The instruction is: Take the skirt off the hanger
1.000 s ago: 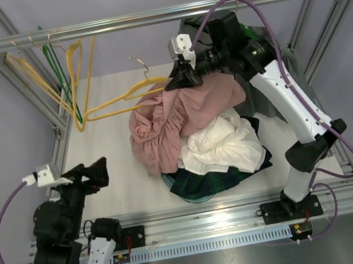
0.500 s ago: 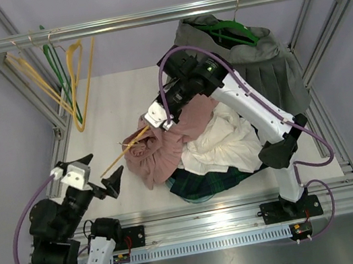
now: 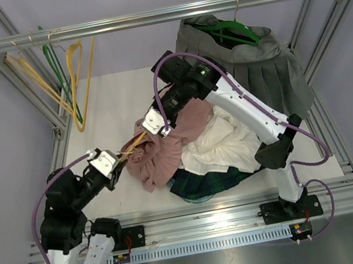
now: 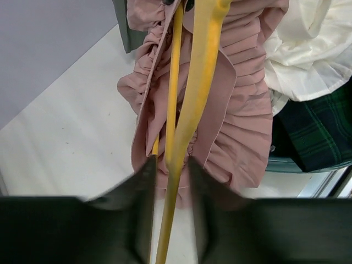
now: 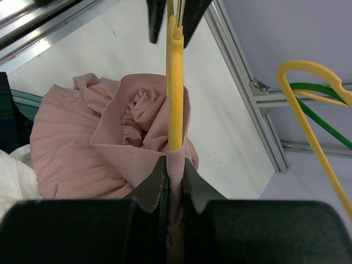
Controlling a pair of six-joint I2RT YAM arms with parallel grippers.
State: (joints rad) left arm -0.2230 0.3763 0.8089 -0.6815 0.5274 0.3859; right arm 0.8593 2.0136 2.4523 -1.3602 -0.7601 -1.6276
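The pink pleated skirt (image 3: 167,154) hangs over the white table, its waistband still over a yellow hanger (image 3: 134,143). My right gripper (image 3: 160,122) is shut on the waistband where it wraps the hanger bar; in the right wrist view the fabric (image 5: 71,148) is pinched between the fingers (image 5: 175,162) and the bar (image 5: 175,82) runs straight ahead. My left gripper (image 3: 119,161) is at the hanger's other end. In the left wrist view its blurred jaws (image 4: 169,162) are narrowed around both yellow bars (image 4: 192,99), with the skirt (image 4: 236,110) beyond.
A white garment (image 3: 222,141) and a dark green plaid one (image 3: 206,181) are piled right of the skirt. A grey skirt on a green hanger (image 3: 252,57) hangs from the top rail (image 3: 163,15). Several yellow and green hangers (image 3: 72,82) hang at the left.
The right arm carried the hanger and pink skirt down and leftward from the rail side. The left gripper opened wide, moved up to the hanger's end and narrowed on it.
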